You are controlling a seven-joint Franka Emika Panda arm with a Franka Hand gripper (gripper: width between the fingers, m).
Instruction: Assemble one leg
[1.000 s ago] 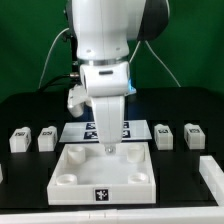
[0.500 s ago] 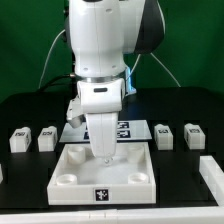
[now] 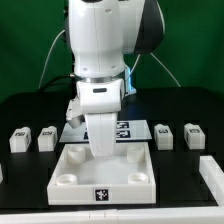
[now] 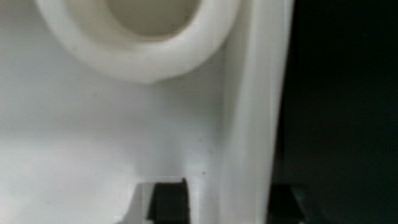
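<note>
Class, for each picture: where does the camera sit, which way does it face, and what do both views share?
Exterior view: off the arm, facing it across the table, looking slightly down at the square piece, legs and marker board; shows the arm and gripper.
Wrist view: on the wrist, close above the square piece, facing a round socket; the gripper's two fingertips show at the bottom edge.
Shared: the square piece and the gripper.

Four legs (image 3: 18, 139) (image 3: 46, 137) (image 3: 164, 135) (image 3: 193, 134), one square piece (image 3: 125, 173)

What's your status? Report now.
Gripper low at square piece, jaws unreadable. Legs loose on table, none seen held. No obstruction seen.
</note>
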